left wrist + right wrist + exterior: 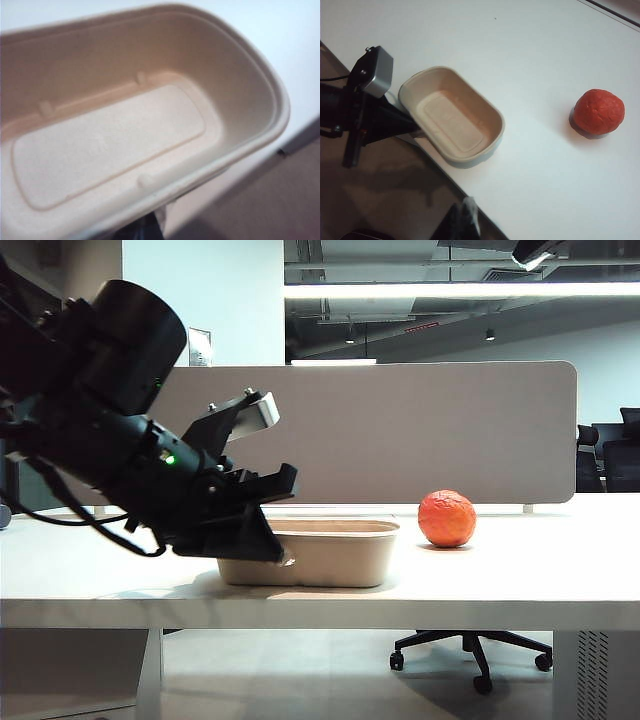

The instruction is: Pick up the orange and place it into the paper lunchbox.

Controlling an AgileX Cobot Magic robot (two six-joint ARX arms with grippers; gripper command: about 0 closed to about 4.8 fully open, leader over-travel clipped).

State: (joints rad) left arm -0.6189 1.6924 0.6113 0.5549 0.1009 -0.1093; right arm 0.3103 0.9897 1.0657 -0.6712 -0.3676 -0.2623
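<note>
The orange (446,518) (598,112), reddish and bumpy, rests on the white table to the right of the paper lunchbox (340,528) (495,116). The beige lunchbox has nothing in it and fills the left wrist view, where its rim (280,100) curves round. My left gripper (280,555) (147,227) sits low against the lunchbox's near left wall, just under the rim. Its fingers look pressed together with nothing between them, though the rim hides most of them in the left wrist view. My right gripper (467,212) is shut and hangs high over the table's front edge, well away from the orange. Its tip just shows at the top edge of the exterior view.
A grey partition (400,430) stands along the back of the table (520,570). An office chair base (470,645) shows on the floor beneath. The left arm's wrist camera (372,72) juts up beside the lunchbox.
</note>
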